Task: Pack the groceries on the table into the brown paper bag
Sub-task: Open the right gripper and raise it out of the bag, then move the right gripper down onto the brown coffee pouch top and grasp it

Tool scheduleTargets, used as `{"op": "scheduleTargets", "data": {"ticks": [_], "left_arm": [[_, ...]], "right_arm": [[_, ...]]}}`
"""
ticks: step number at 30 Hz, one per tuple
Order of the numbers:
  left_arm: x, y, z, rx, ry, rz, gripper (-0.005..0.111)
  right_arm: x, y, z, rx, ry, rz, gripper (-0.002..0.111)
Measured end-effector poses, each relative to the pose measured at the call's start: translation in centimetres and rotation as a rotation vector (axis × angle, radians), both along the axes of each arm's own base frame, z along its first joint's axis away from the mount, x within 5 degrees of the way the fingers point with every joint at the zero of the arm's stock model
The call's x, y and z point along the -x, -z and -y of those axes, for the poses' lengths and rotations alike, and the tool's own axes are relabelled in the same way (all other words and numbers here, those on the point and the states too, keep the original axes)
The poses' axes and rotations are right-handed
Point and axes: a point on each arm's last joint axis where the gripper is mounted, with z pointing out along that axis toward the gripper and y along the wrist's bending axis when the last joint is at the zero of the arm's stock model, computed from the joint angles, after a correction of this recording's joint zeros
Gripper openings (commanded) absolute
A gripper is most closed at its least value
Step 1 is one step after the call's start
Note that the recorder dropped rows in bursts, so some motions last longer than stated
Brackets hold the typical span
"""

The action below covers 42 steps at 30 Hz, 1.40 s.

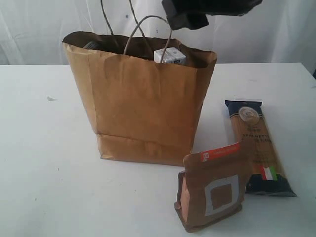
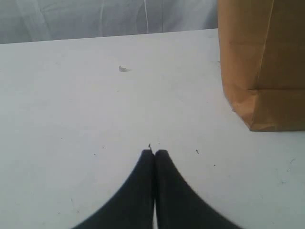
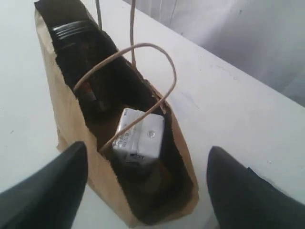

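White tabletop [image 1: 44,187] bore the brown paper bag [image 1: 138,113], small blue-white carton [image 1: 169,56] upright inside; right gripper [image 3: 146,151] hung spread and empty over its mouth, likely to clear the handles; left gripper [image 2: 154,155] pinched closed, idle; brown pouch [image 1: 212,192] and spaghetti packet [image 1: 256,148] waited beside the bag

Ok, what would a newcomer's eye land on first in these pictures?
The tall brown paper bag stands upright at centre, a small blue-white carton showing at its mouth, the right gripper open above it. Beside it, a brown pouch stands and a spaghetti packet lies flat, both unpacked.
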Motion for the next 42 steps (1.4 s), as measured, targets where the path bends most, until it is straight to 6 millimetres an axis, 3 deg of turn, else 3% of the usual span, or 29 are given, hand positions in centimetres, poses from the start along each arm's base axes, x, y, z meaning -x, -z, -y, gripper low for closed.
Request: {"op": "scheduleTargets", "data": {"ticks": [6, 8, 9, 13, 16, 21, 30, 37, 42], "left_arm": [[0.0, 0.0, 0.0, 0.0, 0.0, 0.0, 0.0], [0.0, 0.0, 0.0, 0.0, 0.0, 0.0, 0.0], [0.0, 0.0, 0.0, 0.0, 0.0, 0.0, 0.0], [0.0, 0.0, 0.0, 0.0, 0.0, 0.0, 0.0], [0.0, 0.0, 0.0, 0.0, 0.0, 0.0, 0.0], [0.0, 0.0, 0.0, 0.0, 0.0, 0.0, 0.0], [0.0, 0.0, 0.0, 0.0, 0.0, 0.0, 0.0], [0.0, 0.0, 0.0, 0.0, 0.0, 0.0, 0.0], [0.0, 0.0, 0.0, 0.0, 0.0, 0.0, 0.0]], "right_arm": [[3.7, -0.6, 2.9, 0.041, -0.02, 0.051, 0.066], [6.1, -0.3, 4.7, 0.111, -0.062, 0.063, 0.066], [7.5, 0.6, 5.7, 0.179, -0.094, 0.03, 0.066], [10.0, 4.4, 7.4, 0.344, -0.188, -0.078, 0.066], [10.5, 7.7, 7.0, 0.416, -0.339, -0.122, 0.066], [9.0, 11.1, 5.4, 0.492, -0.489, -0.103, 0.066], [6.1, 13.6, 3.3, 0.567, -0.593, -0.056, 0.063], [5.3, 15.9, 2.3, 0.545, -0.596, -0.222, 0.046], [5.2, 17.2, 2.0, 0.507, -0.537, -0.34, 0.022]]}}
